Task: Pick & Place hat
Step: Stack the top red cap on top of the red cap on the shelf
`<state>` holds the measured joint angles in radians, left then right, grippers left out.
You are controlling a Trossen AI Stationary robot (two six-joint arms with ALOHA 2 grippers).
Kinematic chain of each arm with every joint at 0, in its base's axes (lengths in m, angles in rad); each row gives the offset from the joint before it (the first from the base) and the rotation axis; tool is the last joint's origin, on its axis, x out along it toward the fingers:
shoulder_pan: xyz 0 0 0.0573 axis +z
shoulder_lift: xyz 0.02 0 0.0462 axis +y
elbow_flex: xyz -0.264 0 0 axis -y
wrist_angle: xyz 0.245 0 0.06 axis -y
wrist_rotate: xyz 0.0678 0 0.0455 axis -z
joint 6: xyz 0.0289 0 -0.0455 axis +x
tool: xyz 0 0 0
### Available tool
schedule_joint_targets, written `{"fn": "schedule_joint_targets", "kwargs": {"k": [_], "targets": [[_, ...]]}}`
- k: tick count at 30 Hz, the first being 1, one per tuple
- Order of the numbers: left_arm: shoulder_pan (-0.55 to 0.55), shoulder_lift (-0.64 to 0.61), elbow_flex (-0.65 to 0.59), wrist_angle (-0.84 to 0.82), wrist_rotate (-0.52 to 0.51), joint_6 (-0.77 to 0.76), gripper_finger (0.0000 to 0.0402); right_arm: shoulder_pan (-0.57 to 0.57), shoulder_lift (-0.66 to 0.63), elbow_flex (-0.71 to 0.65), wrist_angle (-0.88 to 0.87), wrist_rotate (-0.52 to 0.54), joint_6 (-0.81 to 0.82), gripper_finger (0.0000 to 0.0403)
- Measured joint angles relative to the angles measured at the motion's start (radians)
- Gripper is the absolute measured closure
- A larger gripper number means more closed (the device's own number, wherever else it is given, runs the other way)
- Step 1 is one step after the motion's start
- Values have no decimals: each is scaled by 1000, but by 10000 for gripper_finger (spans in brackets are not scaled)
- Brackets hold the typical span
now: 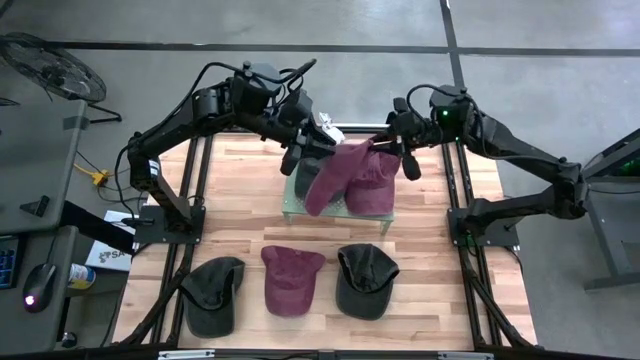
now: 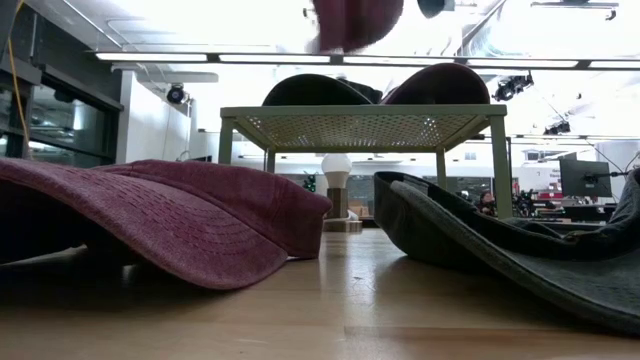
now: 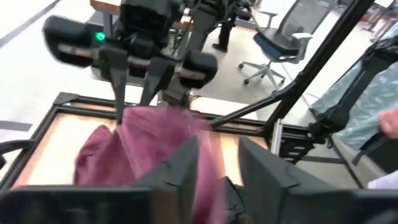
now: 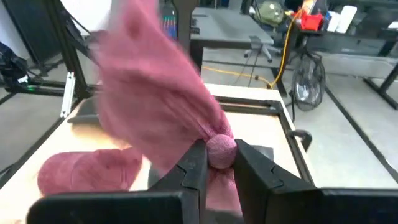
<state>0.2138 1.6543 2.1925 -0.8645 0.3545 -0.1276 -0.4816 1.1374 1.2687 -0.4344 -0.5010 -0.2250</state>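
A maroon hat [image 1: 335,172] hangs in the air over a small green mesh stand [image 2: 350,128] at the table's far middle. My right gripper [image 4: 219,149] is shut on the hat, coming in from the table's right. My left gripper [image 3: 217,146] stands open just left of the hat [image 3: 149,140], whose cloth lies beside one finger. On the stand rest a dark hat [image 2: 315,90] and a second maroon hat [image 2: 440,85]. My right gripper pinches a bunched bit of the maroon hat's cloth [image 4: 221,143] between its two fingers, coming nearly level from the table's right. The hat is lifted clear of the stand and the hats on it. Whether my left gripper touches the hat, I cannot tell.
Three more hats lie in a row near the table's front edge: a dark one [image 1: 215,292], a maroon one [image 1: 292,278] and a dark one [image 1: 365,280]. Black frame rails [image 1: 195,190] run along the table's left and right sides.
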Motion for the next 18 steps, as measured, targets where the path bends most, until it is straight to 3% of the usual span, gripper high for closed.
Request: {"fn": "schedule_joint_targets", "kwargs": {"k": [4, 7, 14, 18], "targets": [[0, -1, 0, -3, -1, 2, 215, 0, 0, 103, -121, 21, -10, 355], [2, -14, 0, -7, -5, -1, 185, 14, 0, 200, -193, 29, -10, 355], [2, -66, 0, -12, -111, 20, 187, 65, 20, 443, -272, 27, 59, 355], [2, -98, 0, -78, -221, 65, 198, 80, 72, 601, -381, 28, 124, 355]]}}
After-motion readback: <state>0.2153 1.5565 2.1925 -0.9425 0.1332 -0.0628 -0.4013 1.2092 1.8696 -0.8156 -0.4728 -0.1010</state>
